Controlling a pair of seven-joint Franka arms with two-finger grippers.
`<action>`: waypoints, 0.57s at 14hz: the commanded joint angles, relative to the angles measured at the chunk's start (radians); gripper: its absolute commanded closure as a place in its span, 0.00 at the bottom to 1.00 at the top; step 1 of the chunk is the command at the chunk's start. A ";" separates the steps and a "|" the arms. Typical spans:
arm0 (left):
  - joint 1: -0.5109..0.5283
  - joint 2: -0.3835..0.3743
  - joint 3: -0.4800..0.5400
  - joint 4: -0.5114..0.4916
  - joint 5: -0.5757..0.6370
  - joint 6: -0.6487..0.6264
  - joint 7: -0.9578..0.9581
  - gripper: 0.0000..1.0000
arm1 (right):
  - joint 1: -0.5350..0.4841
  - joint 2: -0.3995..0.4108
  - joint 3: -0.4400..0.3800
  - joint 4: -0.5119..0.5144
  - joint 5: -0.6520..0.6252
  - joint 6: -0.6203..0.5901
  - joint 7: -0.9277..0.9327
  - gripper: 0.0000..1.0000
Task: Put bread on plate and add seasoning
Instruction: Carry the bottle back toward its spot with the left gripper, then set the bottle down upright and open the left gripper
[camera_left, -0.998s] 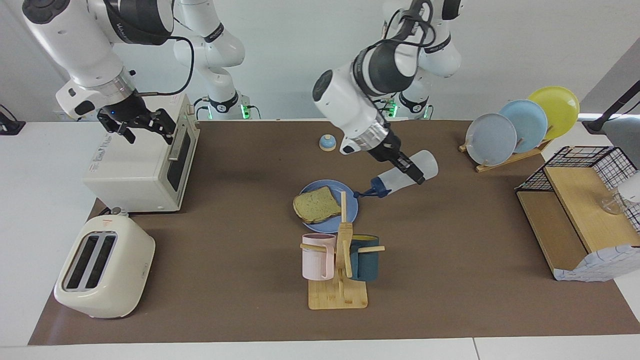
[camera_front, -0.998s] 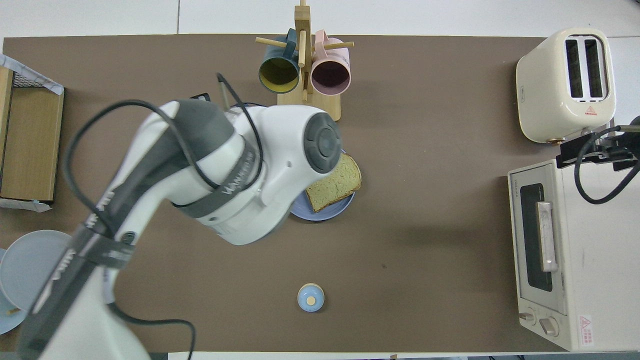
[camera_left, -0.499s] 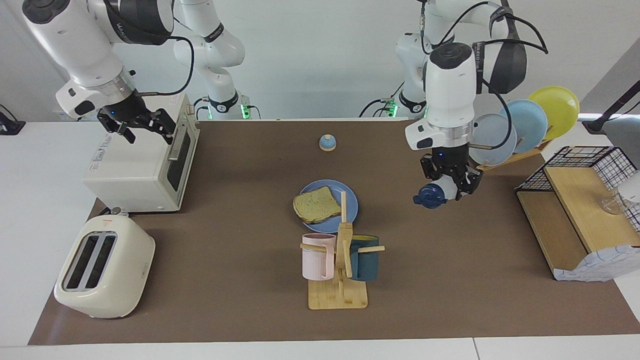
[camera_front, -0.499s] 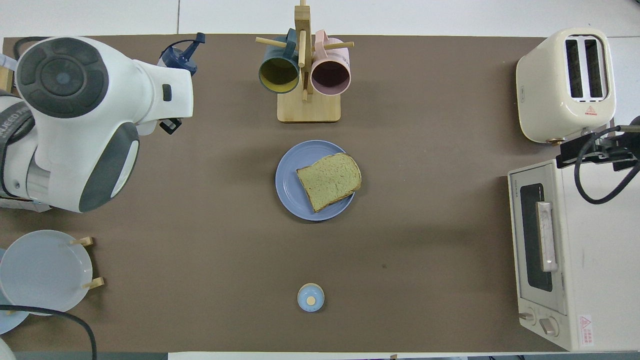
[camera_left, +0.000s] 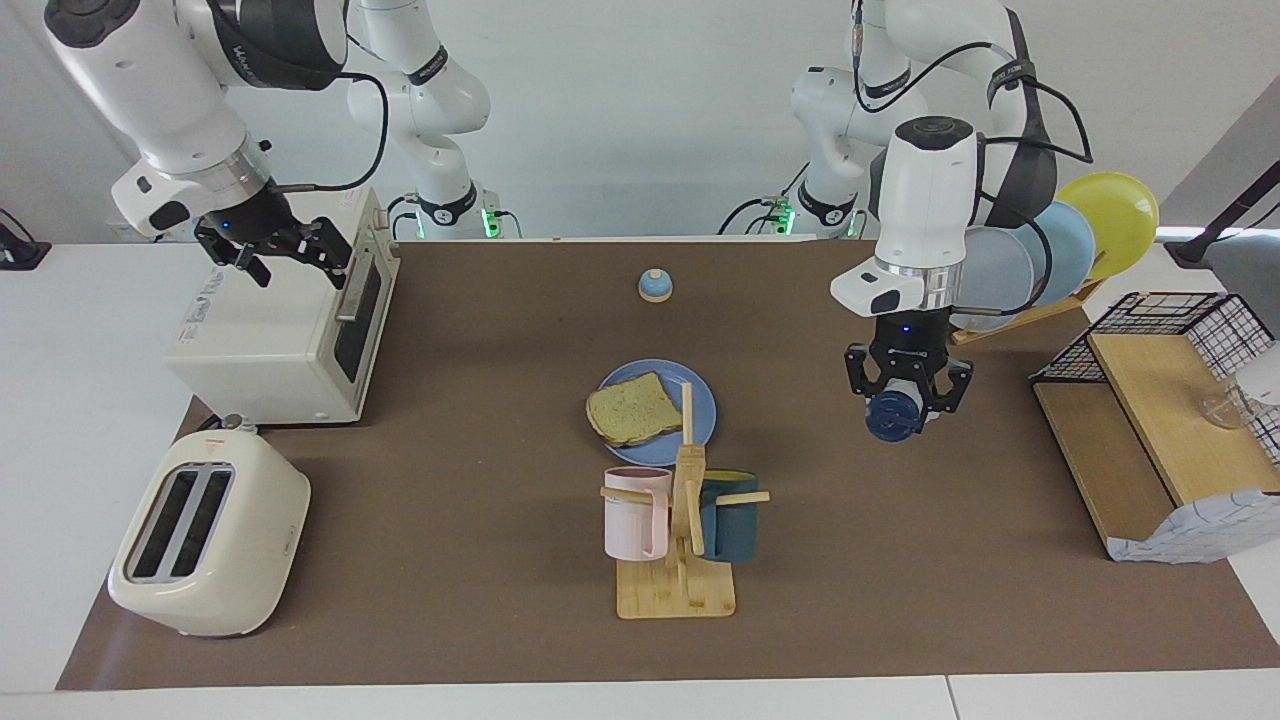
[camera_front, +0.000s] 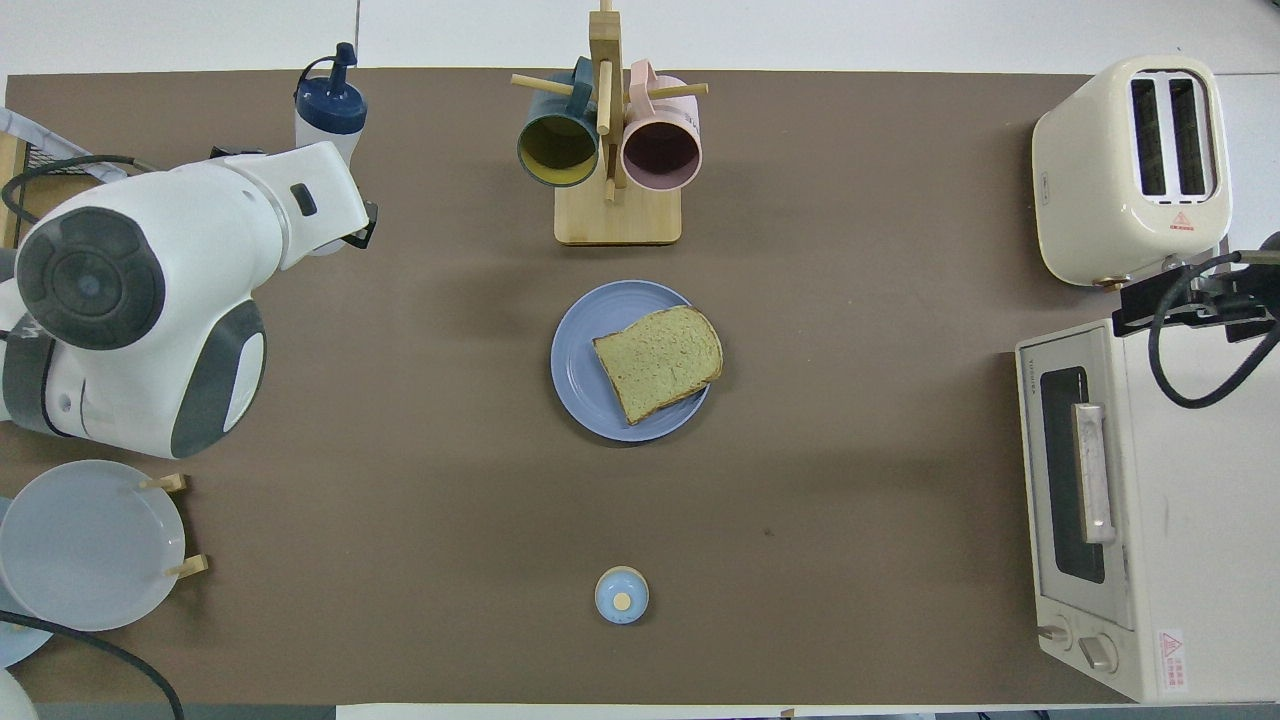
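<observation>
- Facing view shows us the left gripper (camera_left: 908, 400) clamped around the seasoning (camera_left: 893, 416), cap toward the camera, over bare table (camera_left: 900, 520) toward the left arm's end, well apart from the plate (camera_left: 700, 400).
- We judge that releasing it while raised or tilted could topple it.
- Bread (camera_left: 633, 409) lies on the plate.
- Left arm hangs tilted, wrist slanting down; the right gripper (camera_left: 290, 252) waits, jaws spread, over the toaster oven (camera_left: 280, 340).

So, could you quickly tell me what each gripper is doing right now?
Left gripper: shut on the seasoning bottle, up over the mat.
Right gripper: open, empty, waiting over the toaster oven.
</observation>
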 joint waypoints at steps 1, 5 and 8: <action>0.007 0.058 -0.009 -0.058 -0.018 0.239 -0.163 1.00 | -0.011 -0.011 0.009 -0.012 0.000 0.001 -0.023 0.00; 0.033 0.187 -0.011 -0.053 -0.018 0.487 -0.196 1.00 | -0.011 -0.011 0.007 -0.012 0.000 0.001 -0.023 0.00; 0.036 0.323 -0.009 -0.040 -0.017 0.690 -0.246 1.00 | -0.011 -0.011 0.009 -0.012 0.000 0.001 -0.023 0.00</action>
